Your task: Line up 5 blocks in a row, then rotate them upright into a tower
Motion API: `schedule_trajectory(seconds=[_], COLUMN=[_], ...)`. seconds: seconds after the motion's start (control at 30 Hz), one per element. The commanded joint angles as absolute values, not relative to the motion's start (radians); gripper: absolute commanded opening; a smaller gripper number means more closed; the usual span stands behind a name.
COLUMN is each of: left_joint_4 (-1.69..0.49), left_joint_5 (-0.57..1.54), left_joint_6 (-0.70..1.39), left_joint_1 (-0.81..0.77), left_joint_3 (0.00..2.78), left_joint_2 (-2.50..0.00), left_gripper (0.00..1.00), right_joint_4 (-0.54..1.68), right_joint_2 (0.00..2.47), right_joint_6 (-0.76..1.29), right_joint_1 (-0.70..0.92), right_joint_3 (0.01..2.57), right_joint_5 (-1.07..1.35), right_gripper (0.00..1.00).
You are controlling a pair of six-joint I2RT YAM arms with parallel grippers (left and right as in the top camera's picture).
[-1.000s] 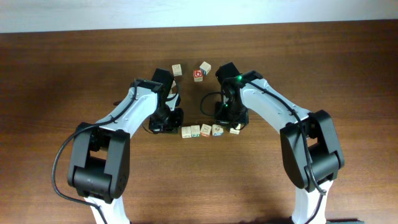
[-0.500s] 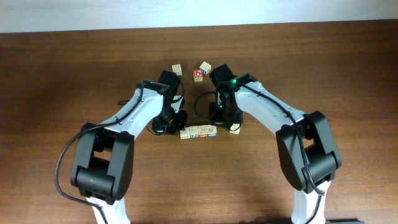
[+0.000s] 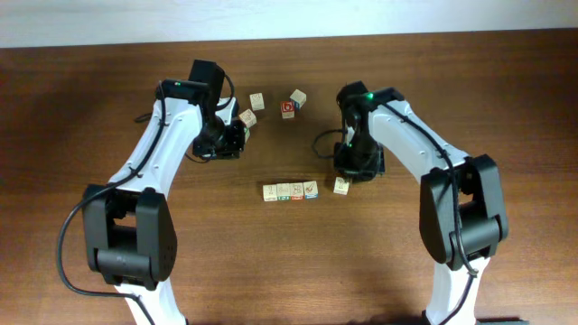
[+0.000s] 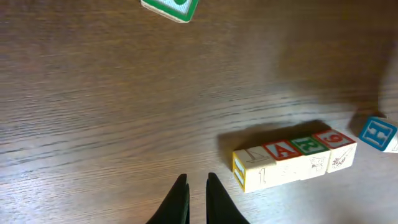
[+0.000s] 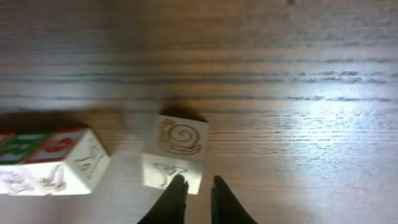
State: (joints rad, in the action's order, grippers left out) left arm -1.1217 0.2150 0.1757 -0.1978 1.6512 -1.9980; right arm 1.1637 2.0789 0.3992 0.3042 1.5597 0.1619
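Landmark: row of four blocks (image 3: 290, 191), mid-bench, the four set side to side and touching in a straight line. Bench (image 3: 108, 90) is dark brown wood. The left wrist view shows red, green and red characters along the row's upper faces and faint line drawings on its side faces. Fifth block (image 3: 340, 186) sits just off the row's right end, near but not touching, with a small gap and slightly out of line. Its top shows a spiral snail figure in the right wrist view. Right claw (image 5: 196, 193) hangs at that fifth block, just beyond the row's right end. Fingers narrow, a thin slit between them with nothing in it, and the block is wider than the slit. One fingertip overlaps the block's near edge in that view; cannot tell whether it touches. Left claw (image 4: 198, 194) is off the row's left end toward the far side, apart from it. Fingers likewise narrow, holding nothing, bare wood beneath. Five loose cubes lie well beyond the row on its far side, among them a red-faced cube (image 3: 288, 108). A green-framed cube (image 4: 171, 7) shows at the top edge of the left wrist view.
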Motion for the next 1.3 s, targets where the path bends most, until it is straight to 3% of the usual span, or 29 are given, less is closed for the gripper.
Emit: schedule_trajectory(seconds=[0.0,0.67,0.77,0.87,0.93,1.03,1.13,1.27], left_joint_4=[-1.124,-1.139,-1.139,-1.154,-1.176,-1.428,-1.548,-1.608], left_joint_5=[0.201,0.201,0.202,0.201,0.202,0.202,0.192,0.118], left_joint_6=[0.159,0.16,0.159,0.159,0.159,0.159,0.159,0.213], left_joint_1=[-0.197,-0.2,-0.2,-0.2,-0.2,-0.18,-0.18,-0.18], left_joint_3=[1.669,1.669,1.669,1.669,1.678,1.955,2.112,2.123], left_joint_2=[-1.995,-1.995,-1.995,-1.995,-1.995,-1.995,-1.97,-1.796], left_gripper=[0.1,0.08,0.08,0.07,0.01,0.0,0.0,0.0], right_joint_4=[1.151,1.042,1.032,1.132,1.204,1.394,1.554,1.699], right_joint_2=[2.069,2.136,2.135,2.126,2.115,2.071,2.036,1.885], right_joint_6=[0.346,0.224,0.224,0.215,0.211,0.144,0.135,0.149], right_joint_1=[0.278,0.353,0.353,0.352,0.352,0.352,0.351,0.353], right_joint_3=[1.537,1.528,1.536,1.658,1.75,2.004,2.201,2.366], right_joint_5=[0.138,0.375,0.382,0.387,0.381,0.381,0.33,0.279], right_gripper=[0.14,0.15,0.28,0.34,0.35,0.35,0.31,0.07])
